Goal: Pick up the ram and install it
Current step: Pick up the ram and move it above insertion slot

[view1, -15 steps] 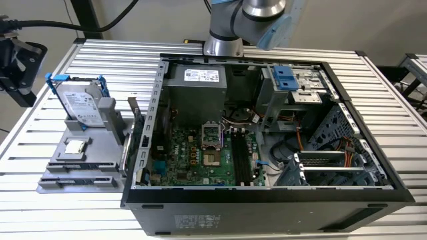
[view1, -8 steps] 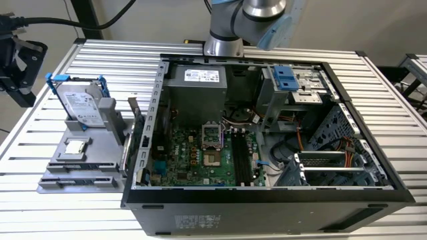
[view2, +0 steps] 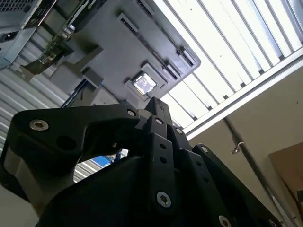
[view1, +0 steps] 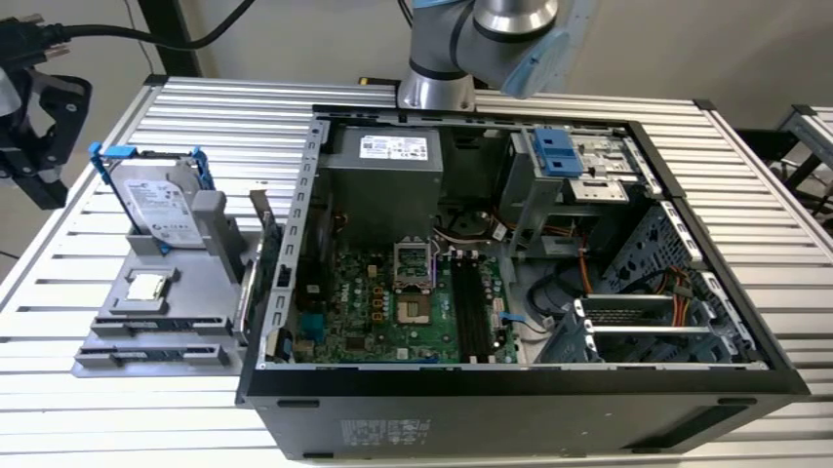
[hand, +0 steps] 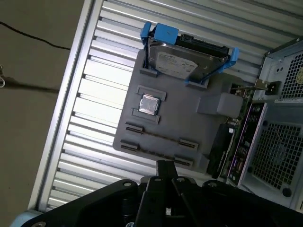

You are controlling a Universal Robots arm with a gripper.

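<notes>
The ram (hand: pixel 158 136) sits in a slot of the grey holder (hand: pixel 189 113) on the bench (hand: pixel 94 94), at the ext. view's left of the PC case (view1: pixel 521 390), just beside the processor chip (hand: pixel 149 104). My fingers (hand: pixel 165 166) look pressed together w/ nothing held, well above the holder. My arm (view1: pixel 450 39) stands at the case's far side.

The arm (view1: pixel 475 44), silver-grey with a pale blue joint cap (view1: pixel 536 54), stands at the exterior view's upper edge and runs out of the picture. In both wrist views the black jaws are pressed together into one narrow tip, with nothing held between them.
</notes>
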